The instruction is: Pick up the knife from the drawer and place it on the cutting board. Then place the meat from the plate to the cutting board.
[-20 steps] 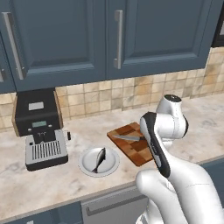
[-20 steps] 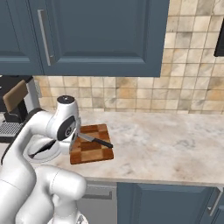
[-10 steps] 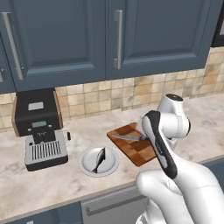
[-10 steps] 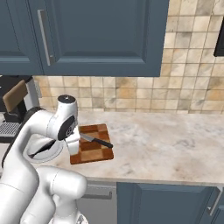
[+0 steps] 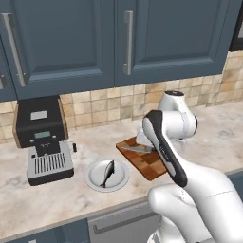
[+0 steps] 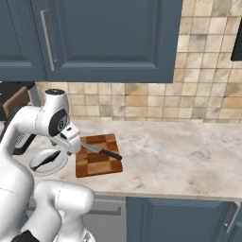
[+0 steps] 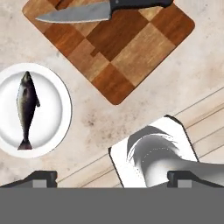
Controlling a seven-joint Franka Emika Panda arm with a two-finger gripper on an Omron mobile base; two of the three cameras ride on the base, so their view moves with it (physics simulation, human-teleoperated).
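Already knife [image 7: 101, 9] on cutting board [image 7: 122, 52], meat [image 7: 26, 109] on plate [image 7: 54, 107].

Knife [image 7: 100, 9] lies on board [image 7: 127, 52], diagonally across it. Fish [image 7: 26, 109] on plate [image 7: 54, 109], just left of board. Coffee machine [image 5: 42, 142] further left.

Checkered light and reddish-brown cutting board [image 7: 118, 48], white plate [image 7: 52, 127], dark grey meat [image 7: 26, 109].
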